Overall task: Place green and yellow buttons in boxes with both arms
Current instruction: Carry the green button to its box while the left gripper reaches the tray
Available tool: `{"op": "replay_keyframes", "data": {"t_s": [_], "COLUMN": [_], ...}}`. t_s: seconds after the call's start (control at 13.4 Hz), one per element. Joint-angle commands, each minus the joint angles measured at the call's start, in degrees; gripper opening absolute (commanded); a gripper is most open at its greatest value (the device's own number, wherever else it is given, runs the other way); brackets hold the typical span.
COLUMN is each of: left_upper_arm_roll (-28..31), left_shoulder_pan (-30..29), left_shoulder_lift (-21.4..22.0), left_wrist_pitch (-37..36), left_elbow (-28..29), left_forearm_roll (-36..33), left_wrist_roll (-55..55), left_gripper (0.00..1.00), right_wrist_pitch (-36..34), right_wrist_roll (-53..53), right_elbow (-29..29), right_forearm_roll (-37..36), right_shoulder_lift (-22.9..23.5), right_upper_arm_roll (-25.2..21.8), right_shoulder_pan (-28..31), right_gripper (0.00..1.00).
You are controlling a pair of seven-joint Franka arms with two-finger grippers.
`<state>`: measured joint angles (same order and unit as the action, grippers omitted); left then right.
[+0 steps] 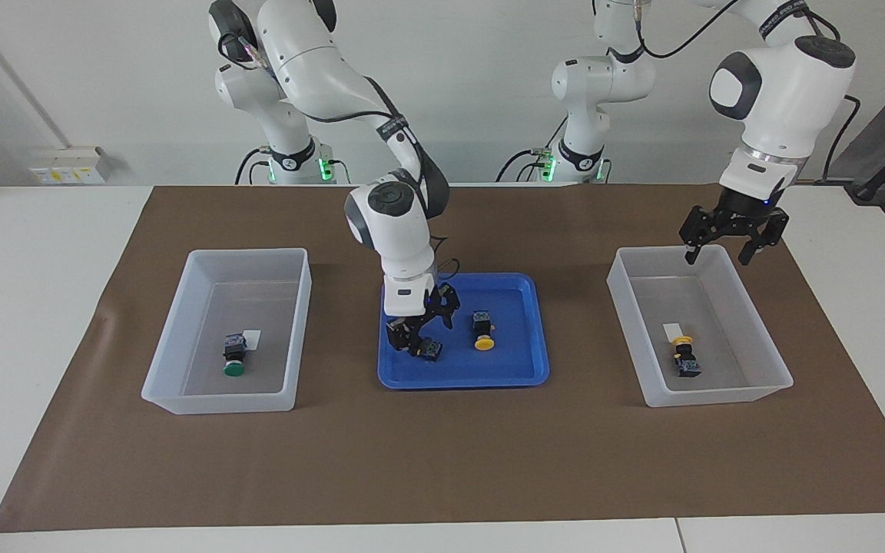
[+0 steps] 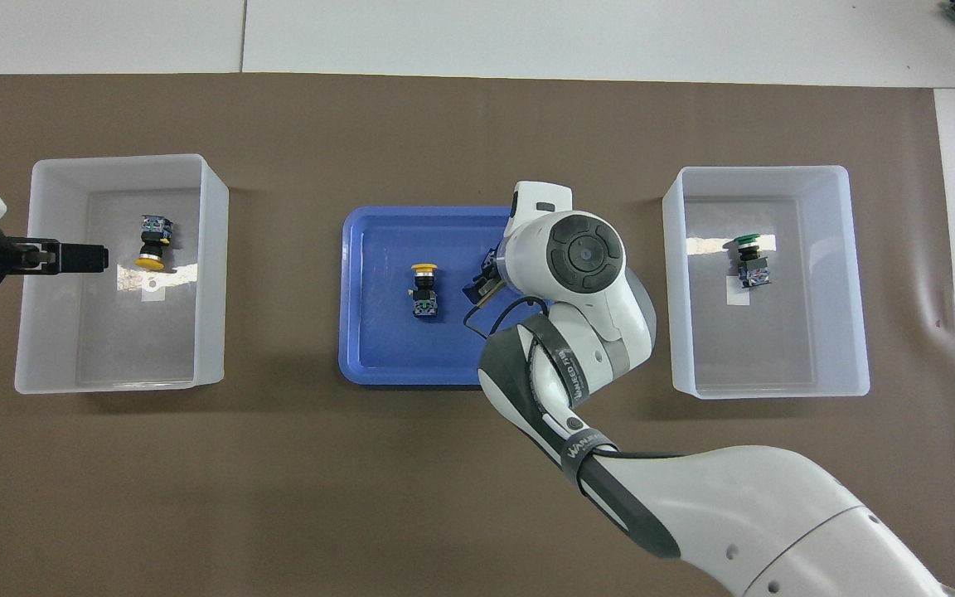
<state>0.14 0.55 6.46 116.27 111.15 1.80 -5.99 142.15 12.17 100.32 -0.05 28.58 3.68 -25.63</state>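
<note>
The right gripper (image 1: 419, 338) is down in the blue tray (image 1: 523, 376), its fingers open around a button (image 1: 432, 349) whose bluish base shows just past the fingertips (the cap is hidden, so its colour cannot be told). A yellow button (image 1: 482, 332) lies on its side in the same tray, just beside the gripper and apart from it.

The left gripper (image 1: 723, 246) hangs spread wide and empty over the box (image 1: 773, 384) at the left arm's end, where another yellow button (image 1: 684, 355) lies. The other box (image 1: 174, 399) holds a green button (image 1: 234, 359) by its label.
</note>
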Motion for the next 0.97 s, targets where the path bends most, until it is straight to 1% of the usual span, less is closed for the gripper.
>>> {"op": "replay_keyframes", "data": {"t_s": [0.0,0.07,0.15,0.3,0.37,0.52,0.67,0.82,0.89], "left_upper_arm_roll": [0.1,0.0,-0.1,-0.1,-0.1,-0.1,-0.1,-0.1,-0.1], "left_shoulder_pan": [0.3,0.3,0.5,3.3,5.2,9.6,12.1,15.6,15.8], "left_shoulder_lift": [-1.7,-2.1,-2.8,-5.0,-5.8,-9.2,-12.7,-15.6,-15.7], "left_wrist_pitch": [-4.0,-5.1,-6.0,-6.1,-5.9,-4.3,-2.0,1.0,2.8], "left_elbow": [-4.4,-5.6,-6.8,-8.5,-8.5,-9.4,-11.5,-11.6,-11.1], "left_forearm_roll": [-1.3,-1.3,-1.3,-1.3,-1.5,-4.8,-5.3,-5.4,-6.0], "left_wrist_roll": [1.6,1.8,1.9,3.6,5.0,9.3,14.0,17.5,18.4], "left_gripper": [1.0,1.0,1.0,1.0,1.0,1.0,1.0,1.0,1.0], "right_wrist_pitch": [0.4,0.4,0.4,0.1,-0.3,-1.6,-5.3,-9.6,-11.7], "right_wrist_roll": [1.5,1.8,2.3,1.7,1.8,1.5,1.5,1.6,1.6], "right_elbow": [1.2,1.6,1.6,0.8,0.1,-0.5,-0.5,-0.5,-0.5], "right_forearm_roll": [-1.3,-1.8,-2.9,-3.2,-3.1,-2.1,-2.1,-2.0,-2.1], "right_shoulder_lift": [0.2,0.2,0.2,0.2,0.2,-0.6,-3.8,-7.6,-9.6], "right_upper_arm_roll": [0.4,0.4,0.4,0.4,0.4,0.4,0.3,0.3,0.3], "right_shoulder_pan": [0.1,0.0,0.1,0.1,0.4,1.2,3.5,6.5,7.8], "right_gripper": [1.0,0.94,0.69,0.0,0.0,0.0,0.0,0.0,0.0]}}
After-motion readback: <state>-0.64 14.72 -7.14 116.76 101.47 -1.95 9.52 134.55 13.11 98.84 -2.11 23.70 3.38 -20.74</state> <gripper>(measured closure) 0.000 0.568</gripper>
